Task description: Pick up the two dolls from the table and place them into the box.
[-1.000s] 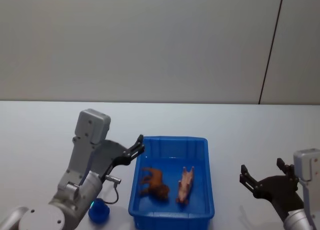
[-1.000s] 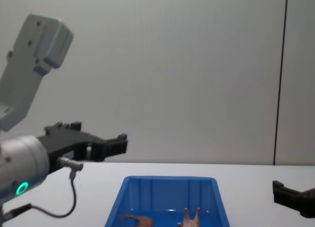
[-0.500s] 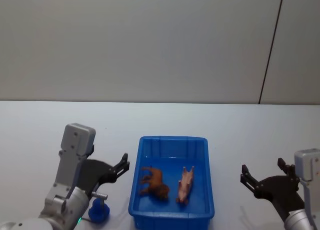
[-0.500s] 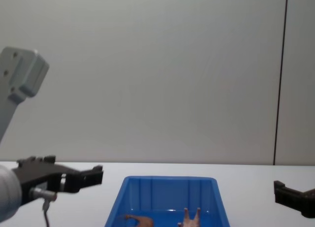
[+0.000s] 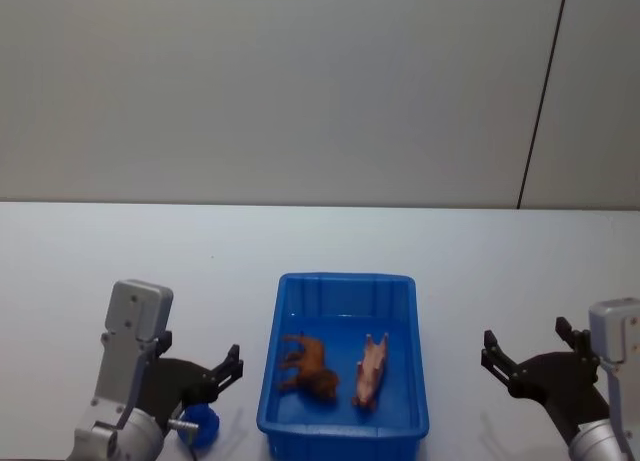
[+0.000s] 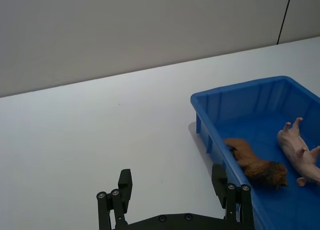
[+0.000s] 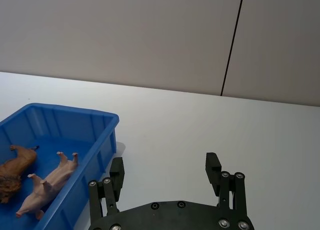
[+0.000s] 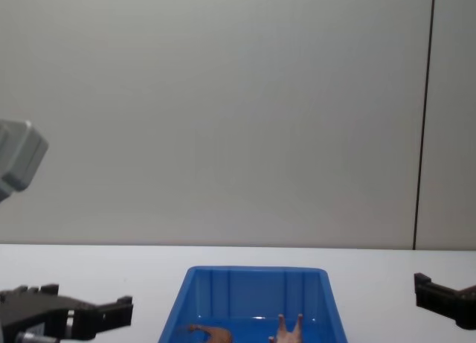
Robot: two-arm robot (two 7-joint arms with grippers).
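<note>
Both dolls in the box (image 5: 344, 431), which sits on the counter (image 5: 100, 251) between my 2 arms.

Brown doll (image 5: 308, 367): lying on its side on the box floor, on my left half of the box. In the left wrist view (image 6: 256, 164) it's close to the near wall.

Pink doll (image 5: 369, 371): lying lengthwise just beside the brown one on its right, legs sticking out; the 2 look close but apart. Right wrist view (image 7: 46, 184) has it nearer my right-hand wall, brown one (image 7: 15, 167) beyond it.

Left gripper (image 5: 205, 376): low over the counter, just left of the box, outside the rim. Jaws apart, nothing in them; left wrist view (image 6: 172, 197) has bare counter between the 2 fingers and the box wall (image 6: 220, 140) just beside one of them.

Right gripper (image 5: 527, 356): over the counter well to the right of the box, jaws apart and empty, bare counter between them in the right wrist view (image 7: 165, 175).

Small blue round thing (image 5: 201, 423) on the counter below my left gripper, near the box's front-left corner. Can't tell what it is.
</note>
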